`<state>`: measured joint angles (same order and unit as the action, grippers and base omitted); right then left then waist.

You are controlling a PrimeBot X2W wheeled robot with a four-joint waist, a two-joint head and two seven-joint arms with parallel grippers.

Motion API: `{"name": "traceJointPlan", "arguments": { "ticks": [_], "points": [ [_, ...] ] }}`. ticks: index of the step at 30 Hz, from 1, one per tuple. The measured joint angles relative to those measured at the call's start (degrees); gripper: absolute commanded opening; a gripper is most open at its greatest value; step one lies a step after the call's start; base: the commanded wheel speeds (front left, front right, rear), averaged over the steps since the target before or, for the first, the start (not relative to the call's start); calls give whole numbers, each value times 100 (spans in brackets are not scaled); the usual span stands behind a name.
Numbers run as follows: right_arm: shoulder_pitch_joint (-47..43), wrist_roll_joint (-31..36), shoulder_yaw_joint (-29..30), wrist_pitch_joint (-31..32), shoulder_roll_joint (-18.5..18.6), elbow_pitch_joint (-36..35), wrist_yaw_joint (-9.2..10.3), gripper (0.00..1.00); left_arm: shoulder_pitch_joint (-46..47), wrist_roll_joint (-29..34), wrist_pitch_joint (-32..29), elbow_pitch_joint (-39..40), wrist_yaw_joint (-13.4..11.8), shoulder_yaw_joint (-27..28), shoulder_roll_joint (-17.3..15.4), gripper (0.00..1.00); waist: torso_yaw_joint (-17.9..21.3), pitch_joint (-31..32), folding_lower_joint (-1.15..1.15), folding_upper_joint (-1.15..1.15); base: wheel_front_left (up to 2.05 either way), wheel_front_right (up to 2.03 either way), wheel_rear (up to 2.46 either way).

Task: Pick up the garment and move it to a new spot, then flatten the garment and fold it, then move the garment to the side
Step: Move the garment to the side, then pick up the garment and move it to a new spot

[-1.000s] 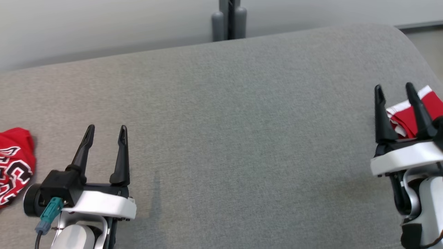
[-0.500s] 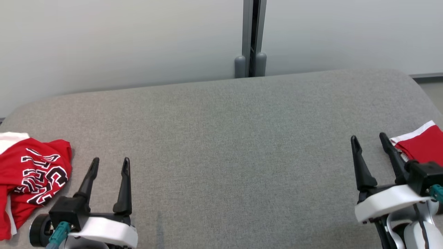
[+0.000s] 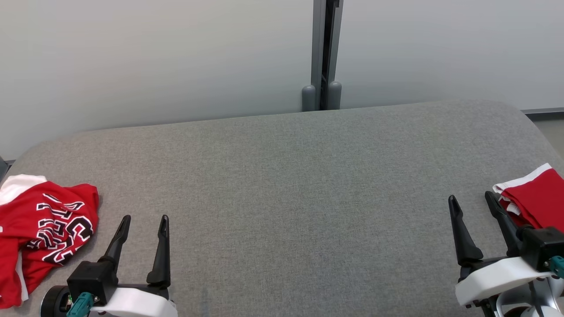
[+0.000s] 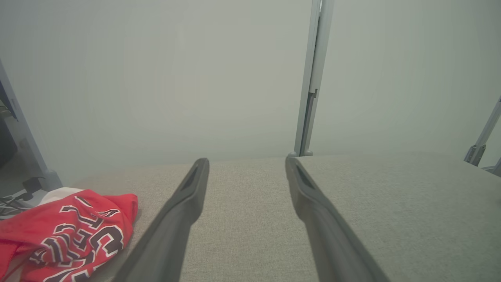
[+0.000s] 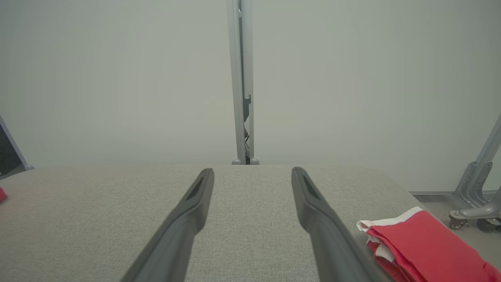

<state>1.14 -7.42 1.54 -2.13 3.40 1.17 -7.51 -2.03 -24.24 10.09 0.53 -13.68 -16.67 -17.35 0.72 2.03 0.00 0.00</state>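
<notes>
Upward has tilted the view, so both pincers sit lower in it. Wide open and empty, left pincer (image 3: 145,219) and right pincer (image 3: 470,197) hover over the worktop (image 3: 286,198). The crumpled garment (image 3: 44,224) waits at the left end, probably next for pickup. A folded red garment (image 3: 537,193) lies at the right edge, apparently set aside.

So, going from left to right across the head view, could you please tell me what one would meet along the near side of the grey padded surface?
crumpled red jersey with black-and-white lettering → left gripper → right gripper → folded red garment with white trim
</notes>
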Motion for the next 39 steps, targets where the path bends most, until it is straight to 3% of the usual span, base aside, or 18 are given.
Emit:
{"name": "traceJointPlan", "arguments": {
  "ticks": [25,33,39],
  "points": [
    [-76,7,155,-33,-48,33,0,100,147,-56,-56,-73,-42,-56,-33,100,-180,-17,0,0,0,0,0],
    [-167,-36,109,-40,-51,-91,0,100,368,-102,59,-153,-37,-64,60,100,-708,-82,0,0,0,0,0],
    [-149,-36,-11,11,-55,-220,0,100,499,-166,202,-312,20,26,73,100,-1455,-140,0,0,0,0,0]
  ]
}}
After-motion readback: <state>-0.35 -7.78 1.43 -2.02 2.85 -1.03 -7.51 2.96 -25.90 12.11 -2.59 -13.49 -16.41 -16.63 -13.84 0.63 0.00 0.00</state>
